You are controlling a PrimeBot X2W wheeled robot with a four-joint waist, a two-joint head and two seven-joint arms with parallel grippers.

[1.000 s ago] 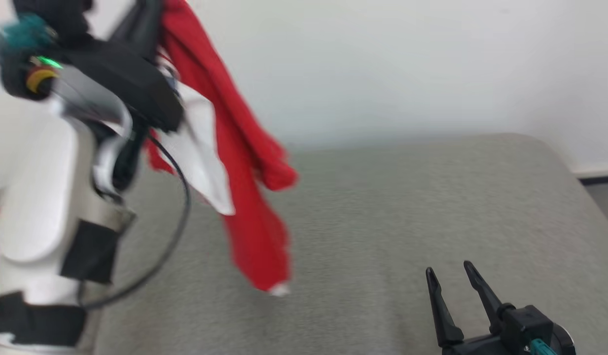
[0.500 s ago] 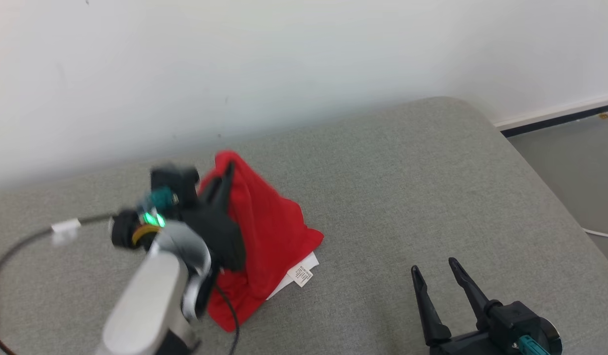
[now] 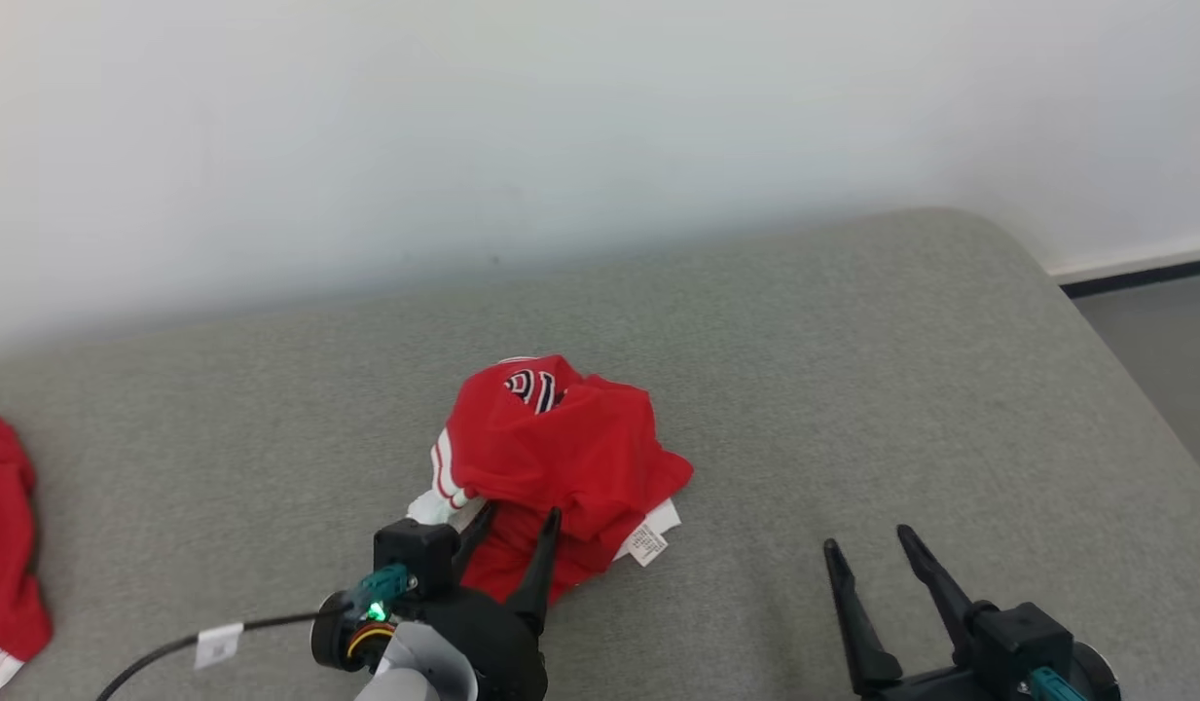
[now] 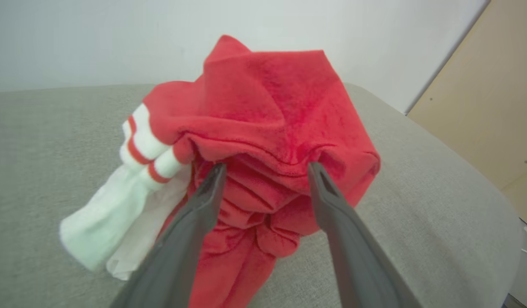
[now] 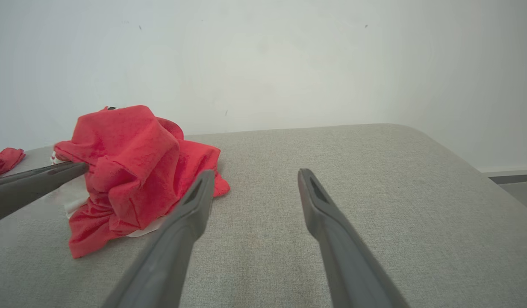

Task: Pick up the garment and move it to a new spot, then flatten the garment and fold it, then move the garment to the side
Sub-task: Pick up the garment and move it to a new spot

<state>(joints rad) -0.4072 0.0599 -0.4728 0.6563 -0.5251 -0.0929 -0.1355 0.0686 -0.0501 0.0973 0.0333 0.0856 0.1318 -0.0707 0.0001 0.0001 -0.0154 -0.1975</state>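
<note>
Garment (image 3: 561, 448) sits as a crumpled red heap near the middle of the grey cushioned surface (image 3: 853, 370), well apart from a second red cloth (image 3: 6, 545) at my far left. I judge this to be the new spot the task asks for. Bunched like this, with a white striped cuff (image 4: 143, 149) and a care label (image 3: 648, 543) poking out, it is not yet flattened. My left jaws stand wide apart at its near side, low over the surface. Their fingertips (image 4: 214, 179) just touch a red fold that bulges between them, but nothing is pinched and the heap rests on its own weight. My right jaws stand equally wide off to the right, fingers (image 5: 182, 231) over bare surface, well apart from the heap and gripping nothing. I judge that leaves them free to take a second corner for spreading.
</note>
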